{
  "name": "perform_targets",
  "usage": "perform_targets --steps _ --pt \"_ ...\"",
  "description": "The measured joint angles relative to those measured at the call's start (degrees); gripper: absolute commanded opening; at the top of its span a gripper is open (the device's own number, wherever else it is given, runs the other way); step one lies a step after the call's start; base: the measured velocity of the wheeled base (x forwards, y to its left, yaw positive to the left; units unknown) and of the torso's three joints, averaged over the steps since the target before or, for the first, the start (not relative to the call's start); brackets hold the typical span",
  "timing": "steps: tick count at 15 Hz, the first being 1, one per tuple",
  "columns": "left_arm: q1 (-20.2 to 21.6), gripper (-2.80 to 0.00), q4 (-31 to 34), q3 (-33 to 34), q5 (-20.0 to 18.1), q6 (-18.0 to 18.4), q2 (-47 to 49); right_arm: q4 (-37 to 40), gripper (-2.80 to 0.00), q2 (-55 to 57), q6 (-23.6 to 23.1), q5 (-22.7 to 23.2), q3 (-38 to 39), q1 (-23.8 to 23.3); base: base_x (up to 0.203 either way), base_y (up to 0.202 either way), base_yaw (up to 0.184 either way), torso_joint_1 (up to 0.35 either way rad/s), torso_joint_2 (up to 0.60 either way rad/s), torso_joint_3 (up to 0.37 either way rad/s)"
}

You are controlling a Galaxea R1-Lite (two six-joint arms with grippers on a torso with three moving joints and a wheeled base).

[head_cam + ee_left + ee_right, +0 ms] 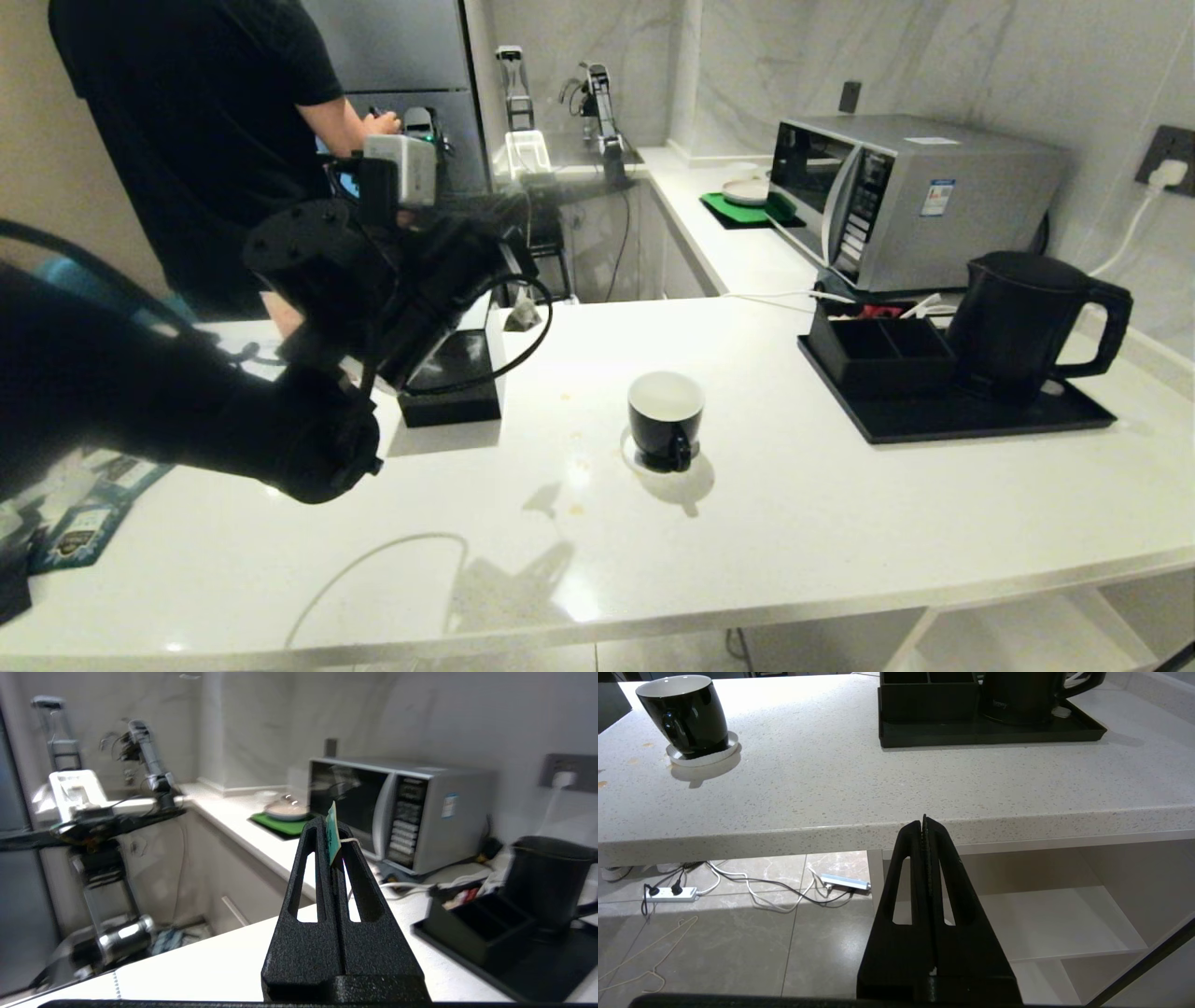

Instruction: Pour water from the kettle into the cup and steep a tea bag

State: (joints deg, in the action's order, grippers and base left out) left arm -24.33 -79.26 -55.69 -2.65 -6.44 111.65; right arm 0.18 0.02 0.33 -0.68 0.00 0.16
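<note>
Microwave (910,196), black tray (971,420), perhaps tissue box (455,373).

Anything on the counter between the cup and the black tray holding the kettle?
Nothing: in the head view the white countertop is bare between the cup and the tray under the kettle.

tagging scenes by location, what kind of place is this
Most likely a kitchen or pantry corner: a microwave and black kettle on a pale stone counter, with a cup set out.
</note>
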Motion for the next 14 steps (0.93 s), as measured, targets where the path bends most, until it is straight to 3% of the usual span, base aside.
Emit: perform_targets --steps 7,14 --pt "5.27 -2.80 11.35 -0.72 0.32 -0.31 -4.94 0.00 -2.80 0.00 0.00 -0.02 0.00 0.00 0.000 0.000 0.000 0.000 0.00 0.000" --pt "10.20 -2.80 28.68 -11.52 0.45 -0.17 -7.17 0.00 -2.80 0.00 0.01 -0.05 0.00 0.00 0.000 0.000 0.000 0.000 0.00 0.000"
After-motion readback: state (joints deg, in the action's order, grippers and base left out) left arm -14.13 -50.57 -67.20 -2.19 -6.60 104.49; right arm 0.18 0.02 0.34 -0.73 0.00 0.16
